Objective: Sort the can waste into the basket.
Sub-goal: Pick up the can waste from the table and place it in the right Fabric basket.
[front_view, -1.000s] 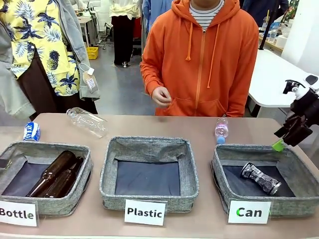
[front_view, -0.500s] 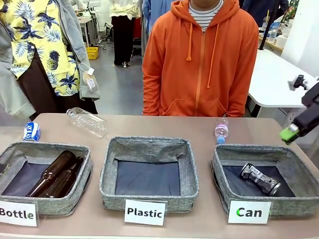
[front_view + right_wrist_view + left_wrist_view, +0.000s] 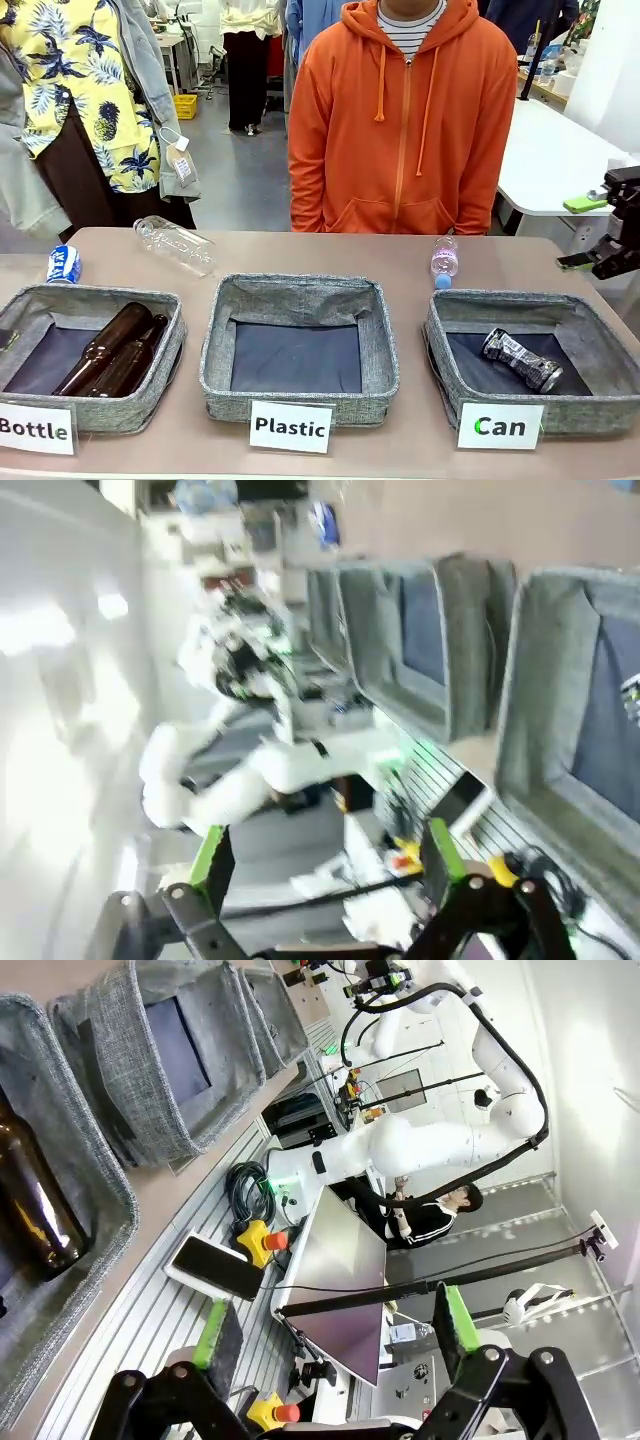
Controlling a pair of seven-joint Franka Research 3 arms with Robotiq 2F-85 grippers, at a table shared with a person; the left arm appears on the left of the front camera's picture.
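The blue-and-white crushed drink can (image 3: 63,264) lies on the tan table (image 3: 330,255), well apart from the low grey woven basket carded "Can" (image 3: 500,302), far to its left. The dark silvery crushed can (image 3: 522,359) lies inside that basket. I'd judge the blue one light, thin-walled and slippery, so I'd pinch gently across its flattened middle. My left gripper (image 3: 335,1325) is spread and empty. My right gripper (image 3: 574,234), raised by the basket's far right corner, is spread too.
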